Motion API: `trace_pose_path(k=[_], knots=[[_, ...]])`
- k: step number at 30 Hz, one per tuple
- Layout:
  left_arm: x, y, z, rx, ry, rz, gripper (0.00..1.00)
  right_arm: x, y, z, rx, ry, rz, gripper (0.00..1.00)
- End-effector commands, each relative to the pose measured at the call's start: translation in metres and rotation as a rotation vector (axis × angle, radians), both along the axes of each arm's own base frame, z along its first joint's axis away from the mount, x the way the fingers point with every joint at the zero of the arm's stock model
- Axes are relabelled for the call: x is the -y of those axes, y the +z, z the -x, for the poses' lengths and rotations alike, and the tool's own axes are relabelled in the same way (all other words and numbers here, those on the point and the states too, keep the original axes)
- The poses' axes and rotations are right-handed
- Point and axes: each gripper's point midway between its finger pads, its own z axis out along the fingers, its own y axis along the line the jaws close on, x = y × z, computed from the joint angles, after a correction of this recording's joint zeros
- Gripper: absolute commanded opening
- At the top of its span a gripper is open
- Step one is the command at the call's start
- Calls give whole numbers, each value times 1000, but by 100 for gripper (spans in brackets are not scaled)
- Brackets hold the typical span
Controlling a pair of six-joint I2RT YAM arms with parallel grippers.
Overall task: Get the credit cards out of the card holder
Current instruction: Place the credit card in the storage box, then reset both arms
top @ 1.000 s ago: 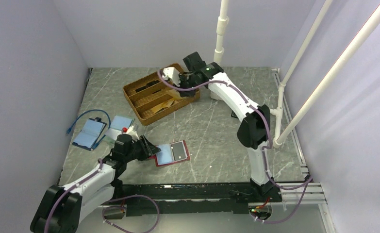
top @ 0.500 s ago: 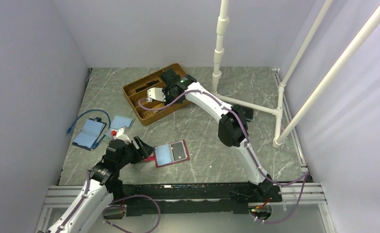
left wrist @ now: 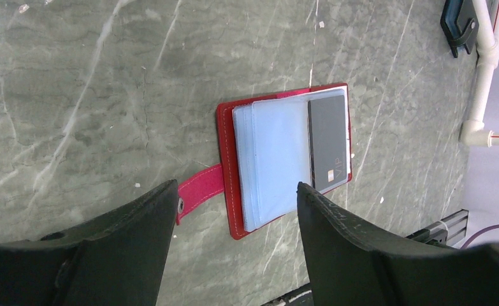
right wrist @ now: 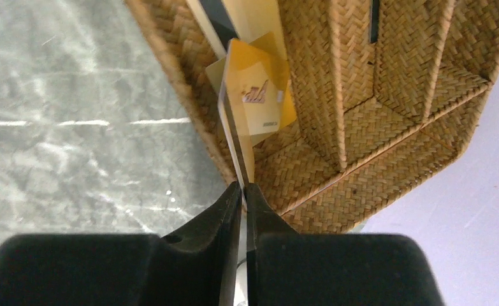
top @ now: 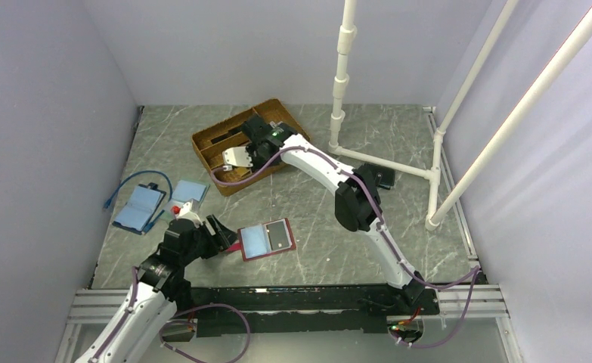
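Right wrist view puts the right gripper (right wrist: pixel 242 191) closed tight on a thin pale card (right wrist: pixel 232 127). The card is seen edge-on and pinched only along its lower edge. It stands over the outer wall of a woven tray (right wrist: pixel 361 127), with a gold-tan card (right wrist: pixel 262 95) lying in the compartment just beyond it, toward 12 o'clock. With so little of the card in the grip, I judge it could tip on release, catch the tray wall and fall onto the table (left wrist: pixel 74 95) instead of into the compartment.

Out at the other arm, the left gripper (left wrist: pixel 235 191) hangs with its jaws spread wide and holds nothing. The card holder (left wrist: pixel 224 140) lies open and flat on the table between and beyond its fingertips. From above, it sits at about 7 o'clock from the table's middle, and the tray is at about 11 o'clock. Nothing pins the holder down, so pulling on a card may drag the whole thing along.

The holder is red, with a stack of pale clear pockets (left wrist: pixel 272 166) facing up. A black card (left wrist: pixel 328 140) is tucked in at its 3 o'clock side. The red snap tab (left wrist: pixel 202 185) sticks out at 8 o'clock, near the left finger.
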Motion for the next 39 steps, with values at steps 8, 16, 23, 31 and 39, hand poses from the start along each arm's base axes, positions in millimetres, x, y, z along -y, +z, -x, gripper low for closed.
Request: trace_pose_path(k=[8,16,23,31,39], knots=[[-1,26,-8,75,19,19,73,-9,68,-73,327,-279,-218,29],[1,33,-10,92,32,51,89,0,106,-38,175,-362,-401,37],[4,36,-10,70,31,71,93,17,117,87,-394,-253,-599,49],[14,43,-8,37,4,115,92,85,124,178,-559,-135,-730,82],[14,33,4,-119,22,107,92,158,137,181,-527,-231,-943,100]])
